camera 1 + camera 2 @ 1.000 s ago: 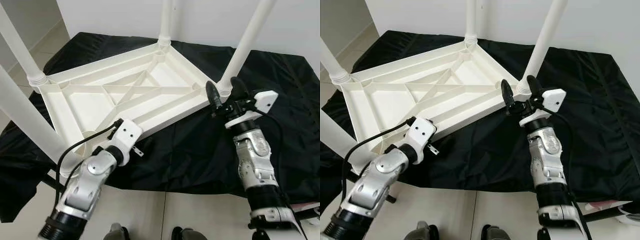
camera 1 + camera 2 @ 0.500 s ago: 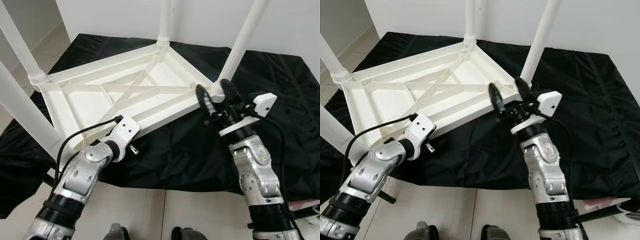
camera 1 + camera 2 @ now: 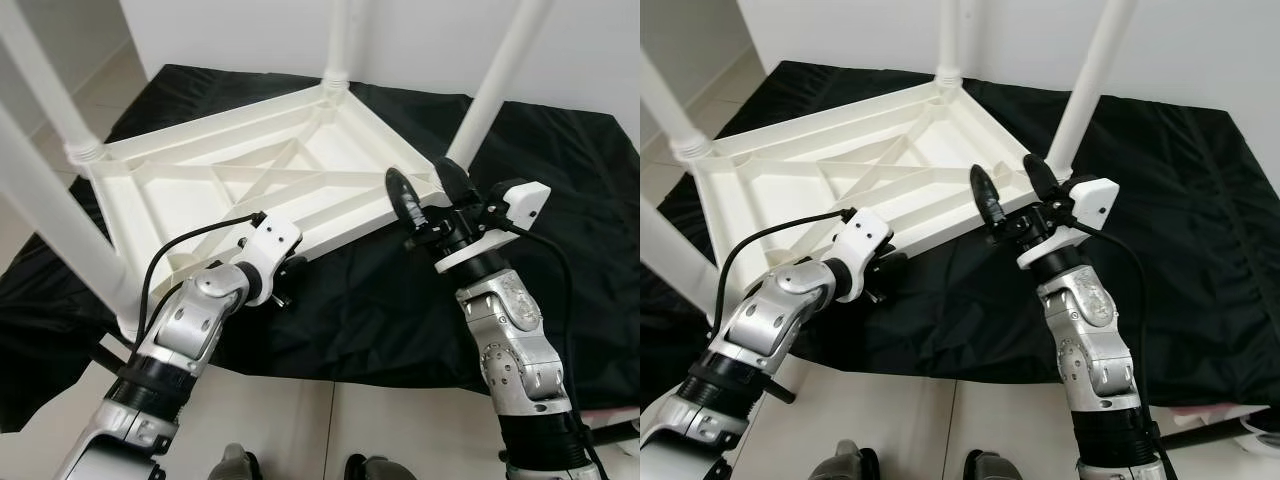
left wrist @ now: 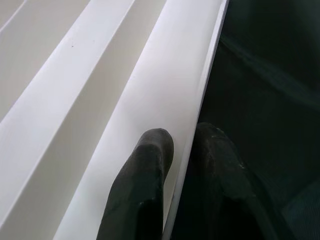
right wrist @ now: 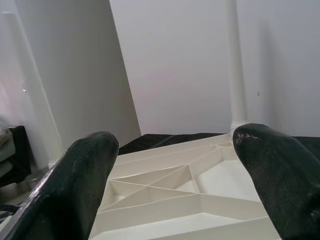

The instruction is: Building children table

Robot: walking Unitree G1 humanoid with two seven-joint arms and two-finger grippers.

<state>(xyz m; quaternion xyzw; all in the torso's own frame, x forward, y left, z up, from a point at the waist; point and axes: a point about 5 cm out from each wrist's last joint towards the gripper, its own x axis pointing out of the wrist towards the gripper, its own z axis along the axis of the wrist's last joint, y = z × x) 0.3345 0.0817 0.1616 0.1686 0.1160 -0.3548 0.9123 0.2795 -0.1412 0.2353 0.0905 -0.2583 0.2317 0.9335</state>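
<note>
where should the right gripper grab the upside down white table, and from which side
Probably the table's thin near rim by the right leg, approached from the robot's side, one finger inside and one outside, as the left gripper does. The open right gripper already hovers there.

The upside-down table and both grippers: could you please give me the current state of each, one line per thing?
White table: upside down on the black cloth, underside ribs facing up, four legs screwed in at the corners and pointing up.
Left gripper: shut on the table's near rim, one finger on each side.
Right gripper: open, raised by the table's near right corner, holding nothing.
</note>
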